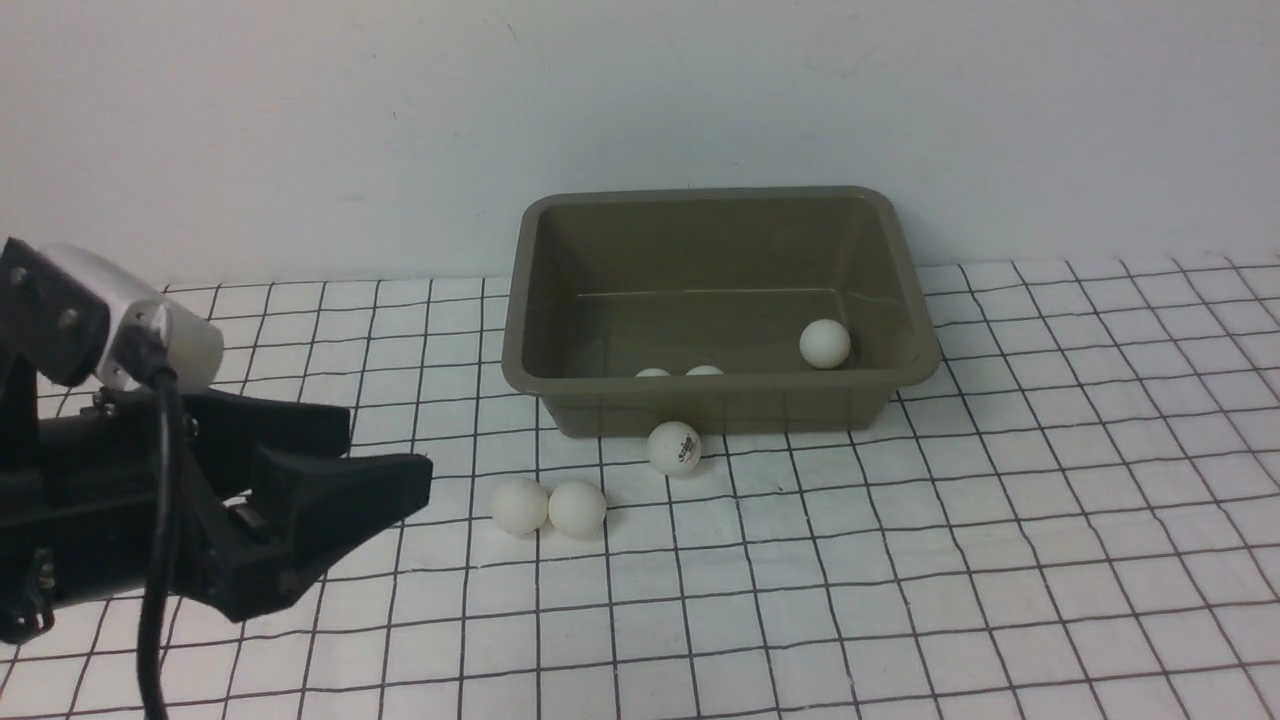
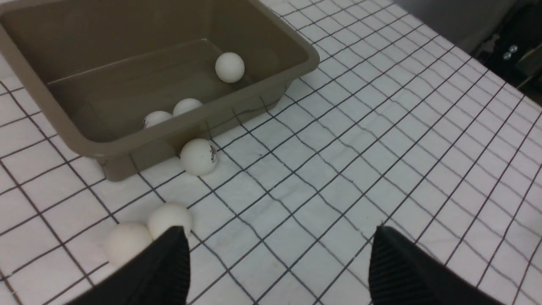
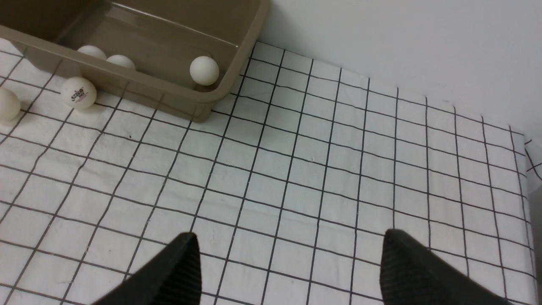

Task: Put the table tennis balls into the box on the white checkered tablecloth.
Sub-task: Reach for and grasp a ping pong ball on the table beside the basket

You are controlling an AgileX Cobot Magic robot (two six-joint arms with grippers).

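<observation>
Box point(image 1: 720, 405): olive-grey, uniform, unpatterned; paler line along the far side of its floor. Cloth point(image 1: 1000, 520): white, grid of thin black lines forming squares; some lines wavy. Ball nearest the box's outer front wall, at 6 o'clock from the box point(image 1: 675, 448): white, small dark printed logo. Two loose balls at 7 o'clock from the box, point(image 1: 519, 506) and point(image 1: 578, 509): plain white on visible faces. Ball inside at the box's 4 o'clock point(image 1: 825, 344): plain white. Wall behind point(image 1: 640, 110): pale grey-white, faint marks. Left gripper point(image 1: 340, 520): black.
</observation>
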